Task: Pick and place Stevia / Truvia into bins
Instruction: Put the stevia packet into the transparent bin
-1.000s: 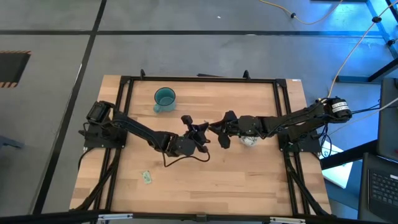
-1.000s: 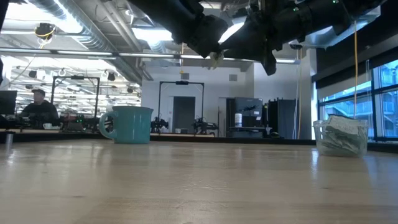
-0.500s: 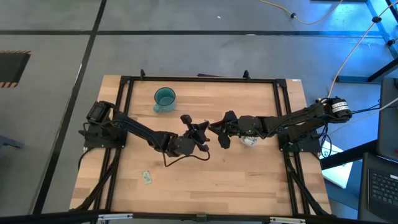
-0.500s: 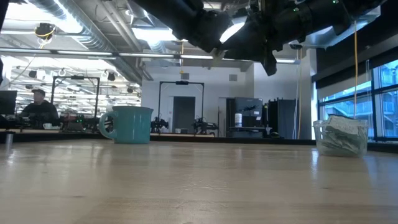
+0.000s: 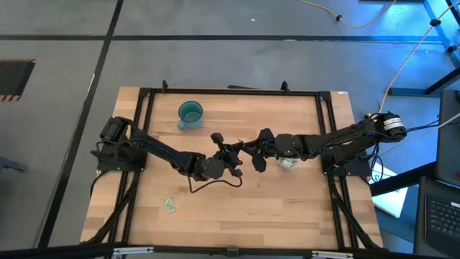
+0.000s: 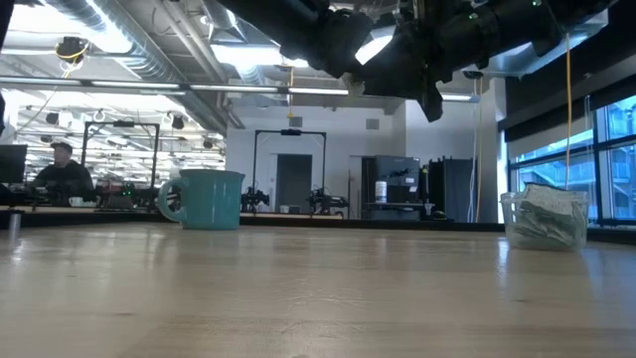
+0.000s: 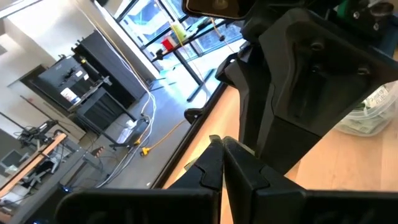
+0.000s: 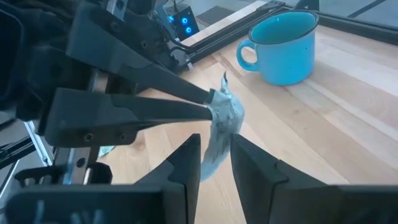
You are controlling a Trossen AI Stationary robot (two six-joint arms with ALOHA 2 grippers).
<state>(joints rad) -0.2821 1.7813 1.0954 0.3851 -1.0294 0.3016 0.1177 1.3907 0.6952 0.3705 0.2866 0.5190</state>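
Both arms meet above the middle of the desk (image 5: 287, 208), well off its surface. The left pincer (image 5: 237, 155) points right and is pinched tight on a pale sachet (image 8: 221, 127), gripping its upper part between its fingertips (image 8: 208, 102). In the left wrist view those two fingers lie closed against each other with only a sliver of paper at their tips.

The right pincer (image 5: 246, 149) points left and faces it, tip to tip. In the right wrist view its own two fingers (image 8: 252, 162) stand narrowly apart with the lower end of the same sachet hanging between them; whether they press the paper or only straddle it cannot be told.

The teal cup (image 5: 190, 114) stands on the far left part of the desk, handle toward the near side, well apart from both pincers. In the low view it sits at the left (image 6: 204, 199). The clear cup (image 5: 288, 162) stands right of centre, mostly under the right arm; the low view shows it at the right (image 6: 546, 217), packed with pale sachets.

One more green-and-white sachet (image 5: 169, 206) lies flat on the near left part of the desk, well apart from the cups.

Beyond the desk, in the low view, a person (image 6: 62, 169) sits at the far left of the room.
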